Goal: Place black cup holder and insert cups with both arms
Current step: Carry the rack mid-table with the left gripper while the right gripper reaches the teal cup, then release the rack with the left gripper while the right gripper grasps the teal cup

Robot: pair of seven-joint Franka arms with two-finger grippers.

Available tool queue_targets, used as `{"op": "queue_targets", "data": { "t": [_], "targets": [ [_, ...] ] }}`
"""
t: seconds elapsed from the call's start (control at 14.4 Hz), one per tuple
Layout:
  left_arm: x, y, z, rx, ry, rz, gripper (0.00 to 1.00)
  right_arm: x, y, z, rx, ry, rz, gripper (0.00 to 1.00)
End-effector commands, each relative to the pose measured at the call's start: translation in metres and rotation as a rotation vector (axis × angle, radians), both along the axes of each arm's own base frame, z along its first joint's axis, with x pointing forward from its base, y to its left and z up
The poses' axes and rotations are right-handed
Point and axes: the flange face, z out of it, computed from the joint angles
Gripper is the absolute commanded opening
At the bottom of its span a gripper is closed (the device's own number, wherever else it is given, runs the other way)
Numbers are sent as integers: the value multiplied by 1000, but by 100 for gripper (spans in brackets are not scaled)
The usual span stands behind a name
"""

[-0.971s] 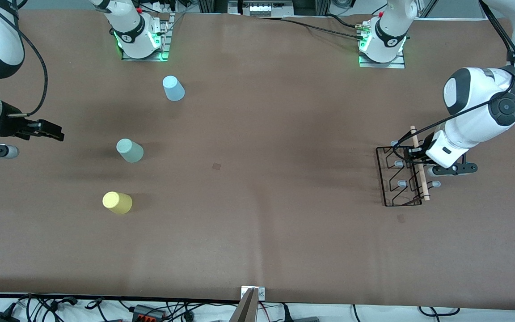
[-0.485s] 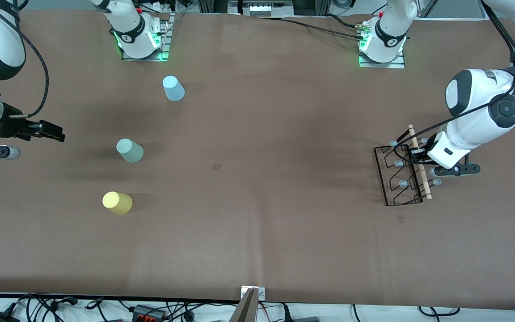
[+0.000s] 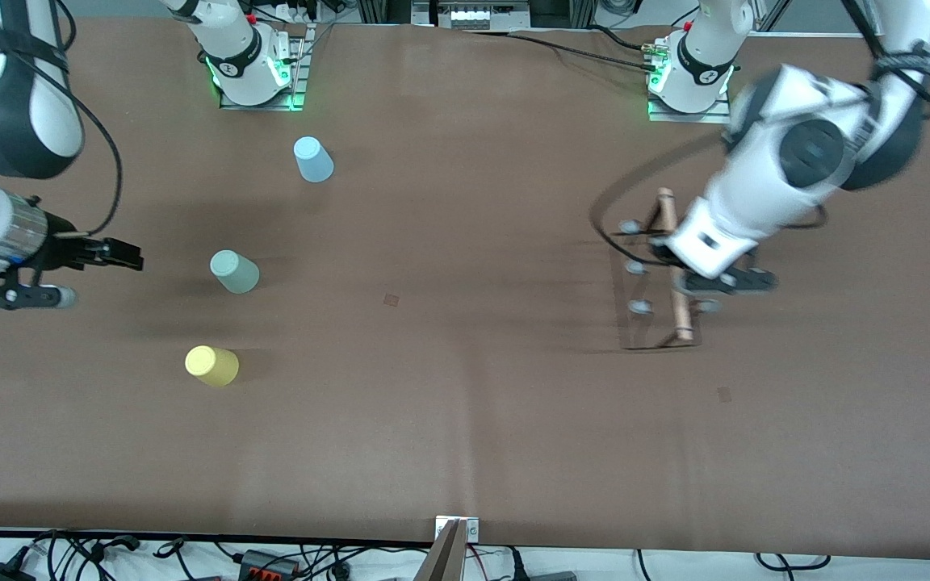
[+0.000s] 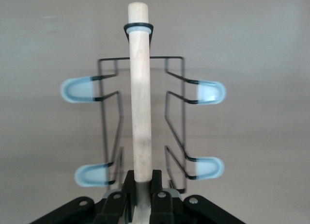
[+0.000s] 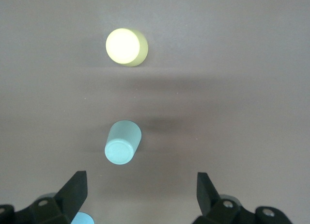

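The black cup holder (image 3: 659,274) looks light and stiff, made of thin wire, so it can swing or tip when it is carried. The best place to take it is the wooden rod (image 4: 140,98) on top, and that is just where the left gripper (image 4: 141,185) has it, with the jaws pinching the middle of the rod. It hangs in the air over the surface (image 3: 465,403) at the left arm's end. The three cups look light and smooth, so they may slip or fall over if pushed. The green cup (image 3: 234,271), yellow cup (image 3: 211,365) and blue cup (image 3: 313,159) sit upside down at the right arm's end. The right gripper (image 5: 141,195) hovers near the green cup with its jaws spread wide. I cannot read any writing here.
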Motion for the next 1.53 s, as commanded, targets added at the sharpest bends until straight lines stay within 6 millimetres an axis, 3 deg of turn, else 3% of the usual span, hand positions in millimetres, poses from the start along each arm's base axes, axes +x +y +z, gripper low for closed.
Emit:
{"op": "queue_targets", "data": {
  "t": [0.0,0.14,0.35,0.49,0.69,0.83,1.04,1.46],
  "targets": [
    [-13,-77,19,-29,3,-4,1,0,8,-11,13,26,11,100],
    [-34,-140,19,-54,16,34,1,2,24,-33,12,70,14,100],
    [-57,-216,15,-92,37,79,1,-5,34,-74,16,136,23,100],
    [-58,-236,4,-100,36,84,1,-11,37,-95,14,135,26,100],
    [-44,-241,-20,-71,21,87,1,-29,37,-132,13,153,28,100],
    [-35,-244,-35,-83,7,101,1,-40,51,-157,12,155,53,100],
    [-24,-243,-73,-52,2,95,1,-47,61,-193,11,183,72,100],
    [-26,-250,-96,-28,-1,105,1,-49,72,-218,15,210,83,100]
  ]
}}
